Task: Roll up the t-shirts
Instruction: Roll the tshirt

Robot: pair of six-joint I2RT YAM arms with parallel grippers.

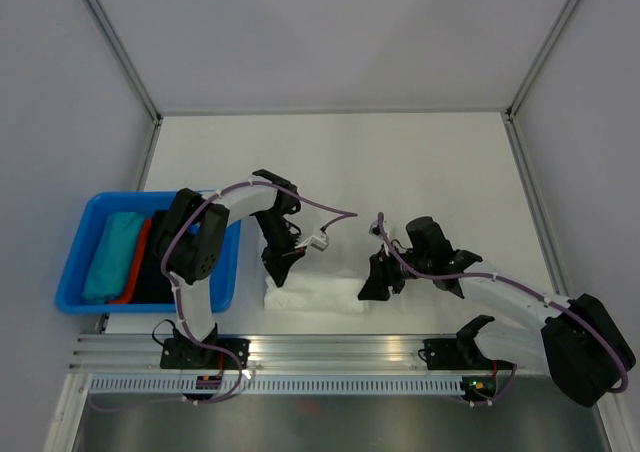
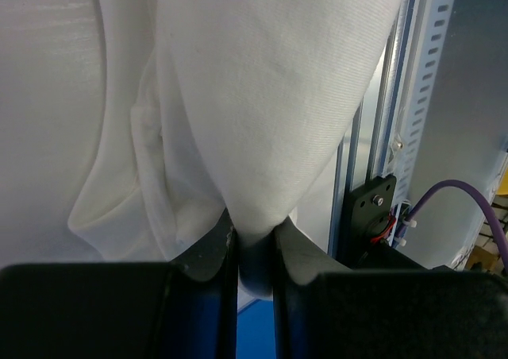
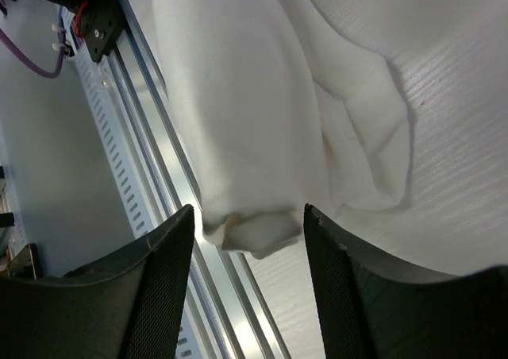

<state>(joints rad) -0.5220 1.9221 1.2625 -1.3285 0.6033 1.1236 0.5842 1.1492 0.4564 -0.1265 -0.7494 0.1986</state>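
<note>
- One white t-shirt [image 1: 312,297] sits lower centre of the top view, a loose roll on the table [image 1: 330,162] by the rail [image 1: 330,347].
- It looks soft, light and limp (I'd expect it to sag or unroll if dropped).
- Best hold, I judge: pinch the roll's ends through several layers, not one loose edge.
- My left gripper [image 2: 255,244]: jaws nearly together, clamped on a thin fold of the shirt.
- My right gripper [image 3: 248,224]: jaws apart, roll's end between the fingers, gripping nothing; can't tell if it touches them.
- Blue bin [image 1: 72,272], left of frame: teal roll [image 1: 112,257], red roll [image 1: 138,262], black roll [image 1: 152,272].
</note>
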